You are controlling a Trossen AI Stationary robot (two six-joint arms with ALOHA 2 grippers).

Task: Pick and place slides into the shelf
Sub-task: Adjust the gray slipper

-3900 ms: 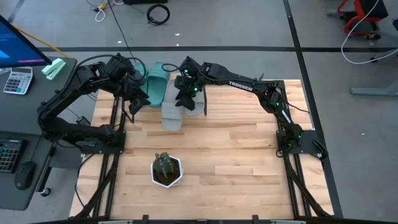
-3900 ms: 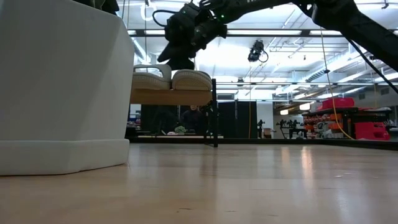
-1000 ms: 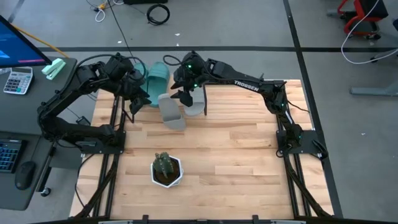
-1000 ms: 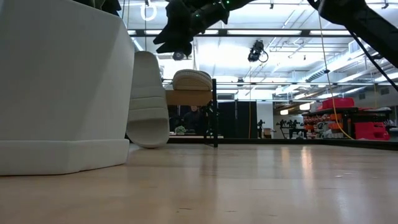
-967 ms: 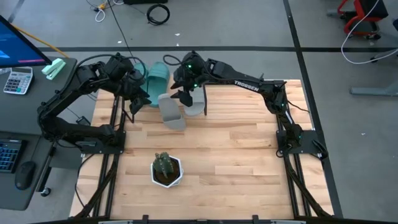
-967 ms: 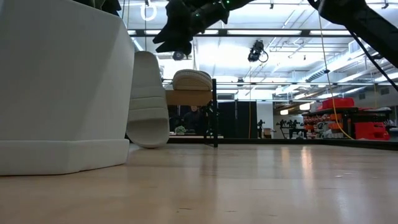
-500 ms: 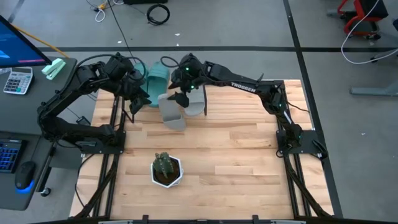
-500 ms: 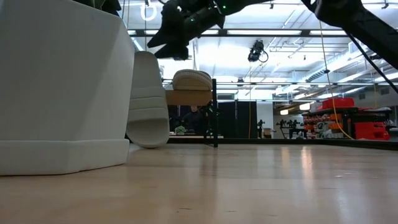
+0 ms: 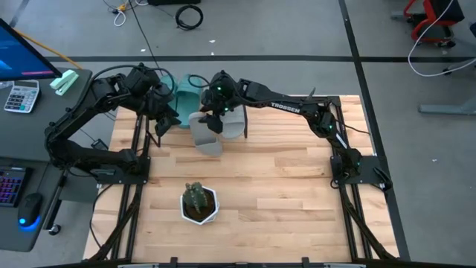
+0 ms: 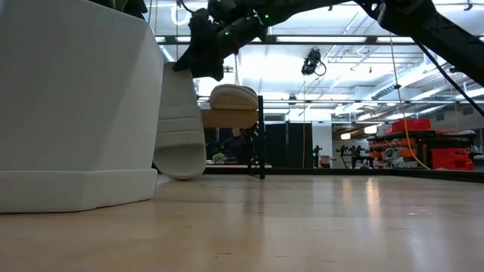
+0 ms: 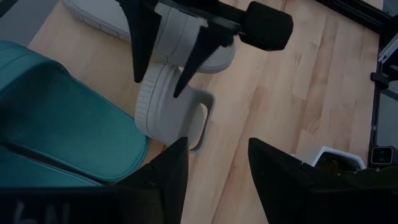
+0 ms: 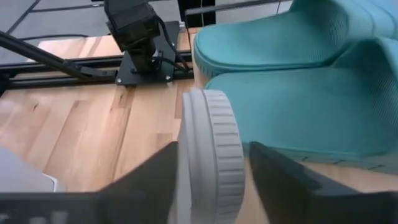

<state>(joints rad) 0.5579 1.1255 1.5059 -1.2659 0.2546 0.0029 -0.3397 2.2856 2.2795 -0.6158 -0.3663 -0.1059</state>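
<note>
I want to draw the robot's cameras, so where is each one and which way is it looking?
High view: above the table, looking down at a slant; both arms show, the right gripper over the tipped grey slide.
Low view: at tabletop height, looking level past the white pot; the right arm comes in from above.
Left wrist view: on the left arm, looking past its own dark fingers at the teal slides.
Right wrist view: on the right arm, looking down at the grey slide's edge.
All four views show the grey slide.

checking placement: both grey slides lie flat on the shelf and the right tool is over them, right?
Not quite. In the low view one grey slide stands tipped on end against the shelf, its lower end on the table; only the other grey slide lies flat on top. The right tool is over them.
</note>
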